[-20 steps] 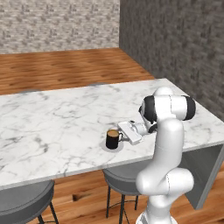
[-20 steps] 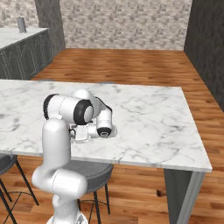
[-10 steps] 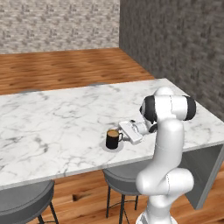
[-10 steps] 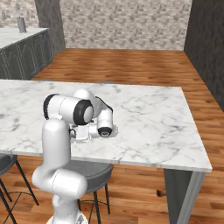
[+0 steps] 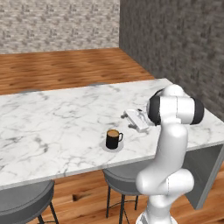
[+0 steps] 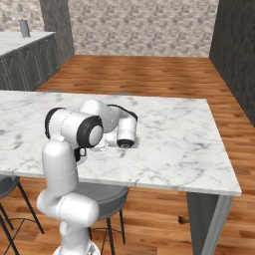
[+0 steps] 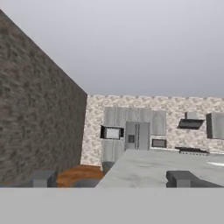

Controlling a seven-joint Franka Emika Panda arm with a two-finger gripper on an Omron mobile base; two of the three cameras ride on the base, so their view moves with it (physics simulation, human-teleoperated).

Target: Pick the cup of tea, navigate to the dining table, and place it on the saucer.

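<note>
While the cup of tea (image 5: 113,138) sits on the saucer (image 5: 105,145), the claw (image 5: 124,115) hovers apart.

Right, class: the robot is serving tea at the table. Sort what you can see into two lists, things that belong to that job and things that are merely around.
Belongs to the job:
- cup of tea, standing on the saucer
- saucer
- dining table
- gripper, apart from the cup

Merely around:
- stools under the table
- grey cabinet counter with a canister
- fridge and range hood

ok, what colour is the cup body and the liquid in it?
The cup of tea is black, with orange-brown liquid at the top; clearest in the left base view.
</note>
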